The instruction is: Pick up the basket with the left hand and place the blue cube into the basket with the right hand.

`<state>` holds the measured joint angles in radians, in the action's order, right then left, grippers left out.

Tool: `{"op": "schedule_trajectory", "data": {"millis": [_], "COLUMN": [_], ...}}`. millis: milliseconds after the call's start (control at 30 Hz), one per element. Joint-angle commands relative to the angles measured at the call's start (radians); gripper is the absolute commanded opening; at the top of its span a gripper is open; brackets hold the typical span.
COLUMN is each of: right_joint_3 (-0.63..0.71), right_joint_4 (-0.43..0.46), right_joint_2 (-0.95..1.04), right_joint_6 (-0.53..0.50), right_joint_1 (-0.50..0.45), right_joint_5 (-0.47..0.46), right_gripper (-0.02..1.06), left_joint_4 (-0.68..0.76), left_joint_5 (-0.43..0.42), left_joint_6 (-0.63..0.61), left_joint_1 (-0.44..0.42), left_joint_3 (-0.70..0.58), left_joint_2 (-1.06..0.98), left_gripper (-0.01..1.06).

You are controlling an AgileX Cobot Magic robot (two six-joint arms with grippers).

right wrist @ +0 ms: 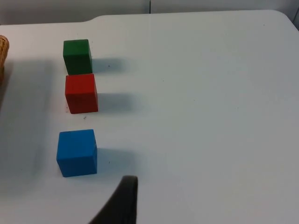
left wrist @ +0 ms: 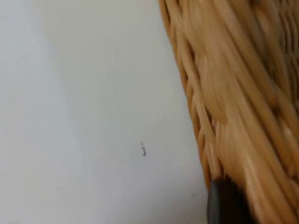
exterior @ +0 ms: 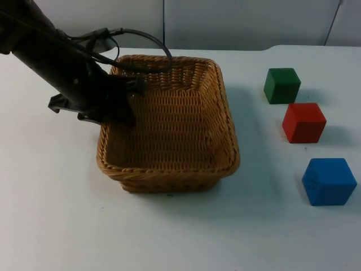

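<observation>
While left tool [exterior: 115, 110] grips basket [exterior: 217, 101], nothing inside

Matte black left arm [exterior: 62, 68], chunky angular wrist housing, black left claw [exterior: 125, 107], dark rounded fingertip [right wrist: 122, 200]

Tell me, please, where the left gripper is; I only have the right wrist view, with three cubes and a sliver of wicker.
Observer: The left gripper is at the left rim of the basket, by its far corner.
Operator: Is anything in the basket yet?
Observer: No, its woven floor is bare; the blue cube sits on the table to its right.
Operator: Does any cube touch the basket?
Observer: None. The green cube, red cube and blue cube stand in a row apart from it, with the blue one nearest the camera.
</observation>
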<state>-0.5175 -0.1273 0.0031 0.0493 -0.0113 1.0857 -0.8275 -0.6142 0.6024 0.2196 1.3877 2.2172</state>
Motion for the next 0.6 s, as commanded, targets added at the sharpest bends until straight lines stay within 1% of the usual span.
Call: {"op": "schedule_trajectory", "data": {"millis": [0, 33, 100, 200, 233, 267, 300, 333, 367, 467, 567], "right_joint_3": [0.011, 0.011, 0.011, 0.011, 0.011, 0.011, 0.011, 0.011, 0.011, 0.011, 0.011], "right_joint_4": [-0.002, -0.002, -0.002, -0.002, -0.002, -0.002, -0.002, -0.002, -0.002, -0.002, -0.002], "right_joint_2": [-0.003, -0.003, -0.003, -0.003, -0.003, -0.003, -0.003, -0.003, -0.003, -0.003, -0.003], "right_joint_6": [-0.006, -0.006, -0.006, -0.006, -0.006, -0.006, -0.006, -0.006, -0.006, -0.006, -0.006], "right_joint_1": [-0.008, -0.008, -0.008, -0.008, -0.008, -0.008, -0.008, -0.008, -0.008, -0.008, -0.008], "right_joint_5": [-0.010, -0.010, -0.010, -0.010, -0.010, -0.010, -0.010, -0.010, -0.010, -0.010, -0.010], "right_gripper": [1.04, 1.04, 1.04, 1.04, 1.04, 1.04, 1.04, 1.04, 1.04, 1.04, 1.04], "left_joint_4": [-0.009, -0.009, -0.009, -0.009, -0.009, -0.009, -0.009, -0.009, -0.009, -0.009, 0.002], "left_joint_5": [0.001, 0.001, 0.006, 0.018, 0.018, 0.018, 0.018, 0.018, 0.018, 0.018, 0.016], "left_joint_6": [-0.019, -0.019, -0.037, -0.053, -0.055, -0.055, -0.055, -0.055, -0.055, -0.057, -0.097], "left_joint_1": [0.005, 0.005, 0.005, 0.005, 0.005, 0.005, 0.005, 0.005, 0.005, 0.005, 0.003], "left_joint_3": [0.008, 0.008, 0.008, 0.008, 0.008, 0.008, 0.008, 0.008, 0.008, 0.008, 0.008], "left_joint_2": [0.000, 0.000, 0.000, 0.000, 0.000, 0.000, 0.000, 0.000, 0.000, 0.000, 0.000], "left_gripper": [0.24, 0.24, 0.19, 0.15, 0.12, 0.12, 0.08, 0.01, 0.00, 0.00, 0.00]}}
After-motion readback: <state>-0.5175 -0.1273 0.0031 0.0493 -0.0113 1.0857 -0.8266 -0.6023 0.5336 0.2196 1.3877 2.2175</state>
